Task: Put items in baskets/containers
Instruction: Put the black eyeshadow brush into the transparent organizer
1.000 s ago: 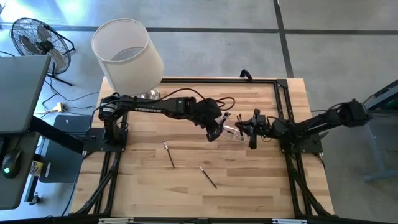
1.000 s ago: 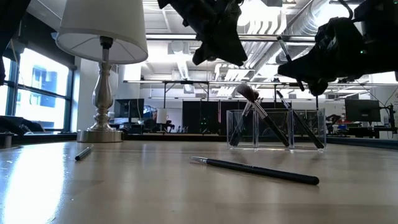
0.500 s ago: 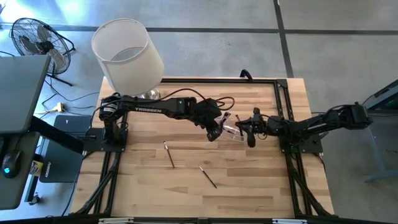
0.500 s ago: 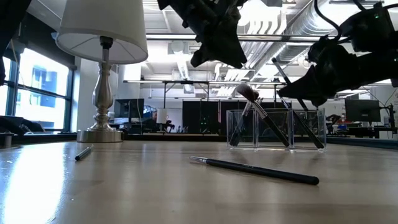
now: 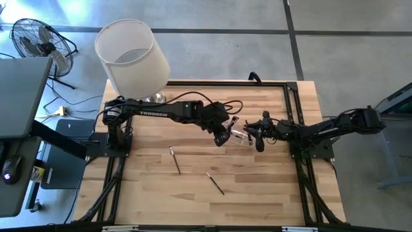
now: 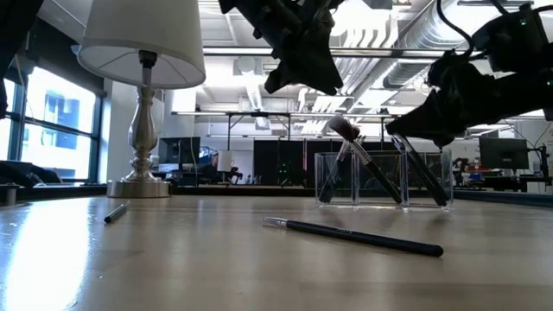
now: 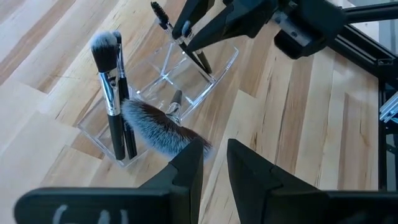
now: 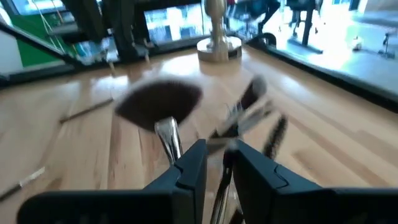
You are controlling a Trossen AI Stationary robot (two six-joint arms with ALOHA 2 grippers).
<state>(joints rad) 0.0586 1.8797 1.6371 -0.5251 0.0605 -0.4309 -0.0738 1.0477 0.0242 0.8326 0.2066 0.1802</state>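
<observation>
A clear plastic box (image 5: 239,136) stands mid-table with several makeup brushes leaning in it, among them a fluffy-headed one (image 7: 155,127) and two white-tipped ones (image 7: 109,93). My right gripper (image 5: 257,132) reaches level over the box's right end with its fingers parted around a thin pale-tipped brush (image 7: 180,40) that leans in the box. My left gripper (image 7: 214,168) hovers open above the box's left end, holding nothing. Two more brushes (image 5: 175,160) (image 5: 215,182) lie flat on the table nearer the front. My right gripper (image 8: 221,168) has the thin brush's dark handle (image 8: 222,180) between its parted fingers, coming level from the table's right. I cannot tell whether a finger touches the handle. The brush leans in the box, its lower end (image 6: 442,200) down inside.
A lamp with a big white shade (image 5: 132,57) stands at the table's far left corner, its metal base (image 6: 143,186) on the wood. A fan (image 5: 38,42) sits on the floor beyond the table. Bare wood lies along the near edge, around the two loose brushes.
My right gripper has tipped down toward the box. The thin brush, whose upper end stuck out above that gripper half a second ago, has slid down and now leans lower in the box.
</observation>
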